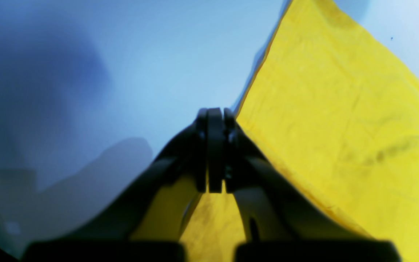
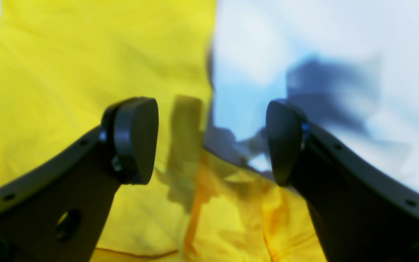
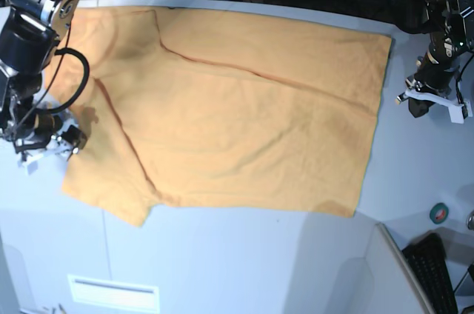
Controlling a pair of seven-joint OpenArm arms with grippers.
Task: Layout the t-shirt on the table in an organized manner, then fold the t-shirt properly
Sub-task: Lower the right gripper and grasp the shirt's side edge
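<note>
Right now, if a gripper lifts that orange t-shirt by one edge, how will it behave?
The t-shirt will probably hang floppy: it lies flat on the table with soft creases. It looks thin and light, so a push would likely bunch it rather than slide it whole. Its folded sleeve edge may flop open.

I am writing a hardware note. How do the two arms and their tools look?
Both arms are mostly black. The right tool has curved dark fingers with rounded oval pads. The left tool has narrow black fingers. A black cable loops beside the right arm.
</note>
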